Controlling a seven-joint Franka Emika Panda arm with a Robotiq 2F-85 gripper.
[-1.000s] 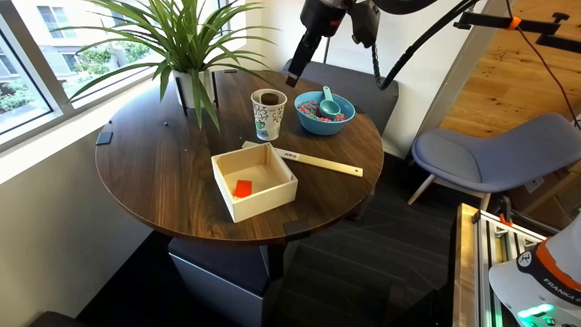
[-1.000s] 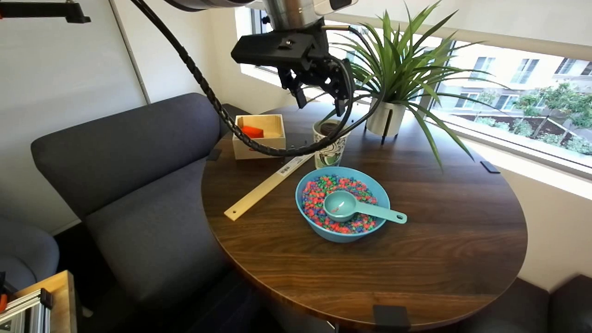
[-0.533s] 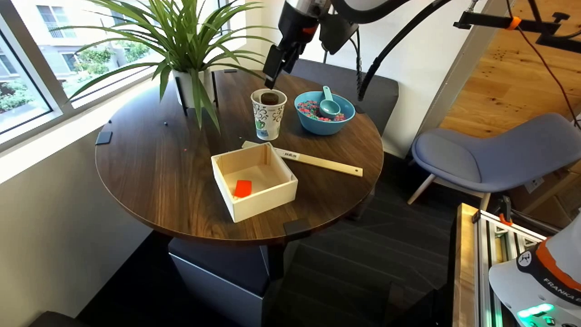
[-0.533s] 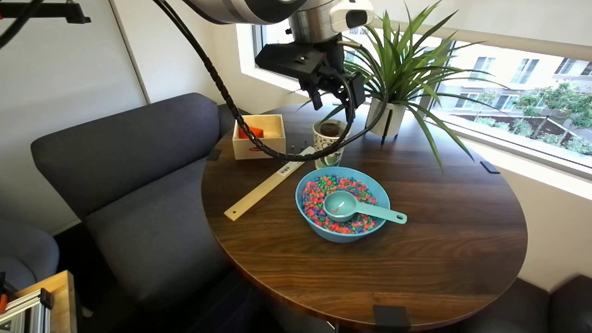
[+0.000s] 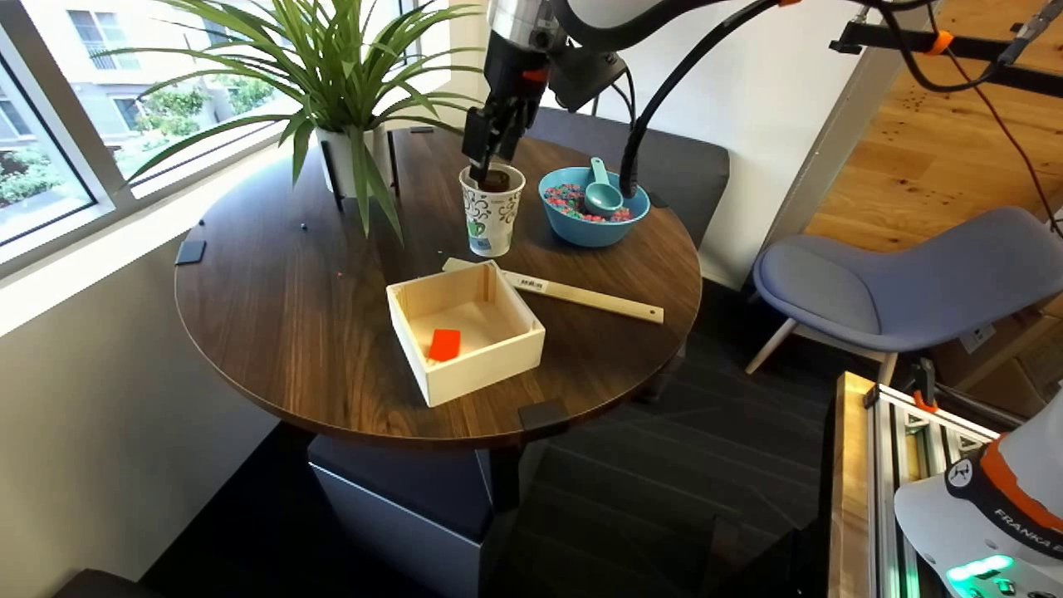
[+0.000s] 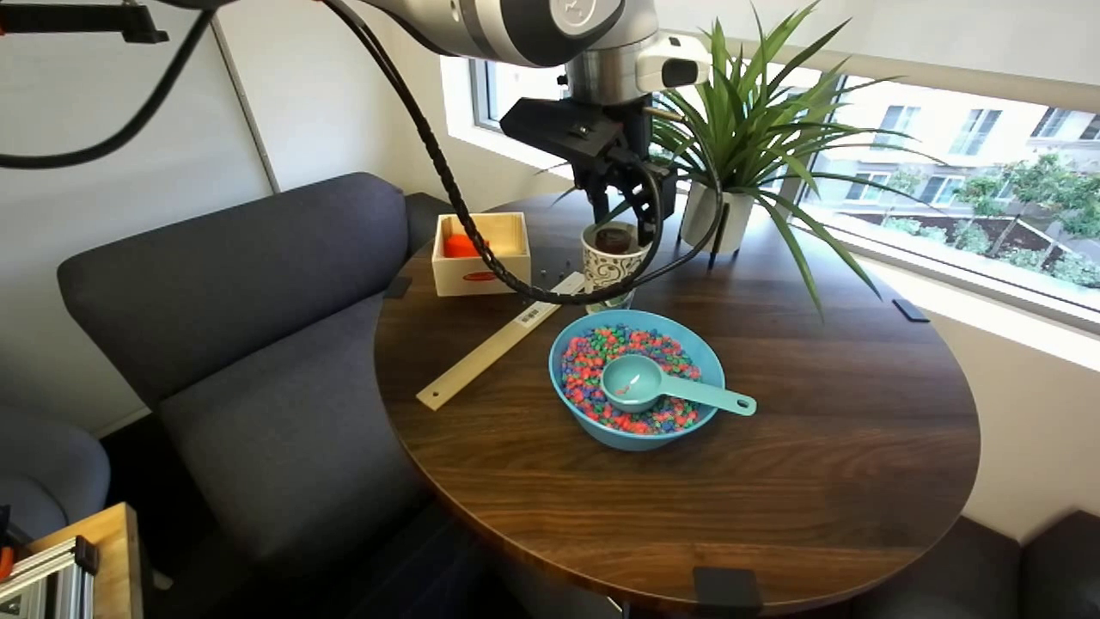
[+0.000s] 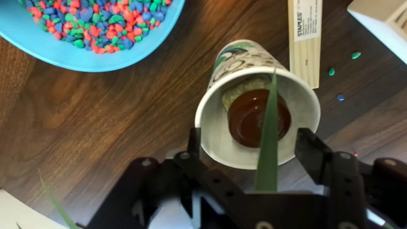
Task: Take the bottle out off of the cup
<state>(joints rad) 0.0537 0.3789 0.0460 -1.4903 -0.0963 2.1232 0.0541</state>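
Wrist view: wood tabletop (image 7: pixel 101 108), bowl (image 7: pixel 82 62) at 10 o'clock from cup (image 7: pixel 248 60), bottle (image 7: pixel 243 121) inside partly behind leaf (image 7: pixel 268 143), empty wide-apart fingers (image 7: pixel 313 157).

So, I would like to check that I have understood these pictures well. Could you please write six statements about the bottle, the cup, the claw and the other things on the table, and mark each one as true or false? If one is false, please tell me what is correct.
1. The bottle is inside the cup. True.
2. The claw is closed tightly around the bottle. False: it is open.
3. The teal scoop rests in the blue bowl. True.
4. The red-orange piece lies outside the wooden box. False: it is inside the box.
5. In the wrist view, a green leaf passes in front of the bottle. True.
6. The wooden stick lies across the blue bowl. False: it lies on the table.
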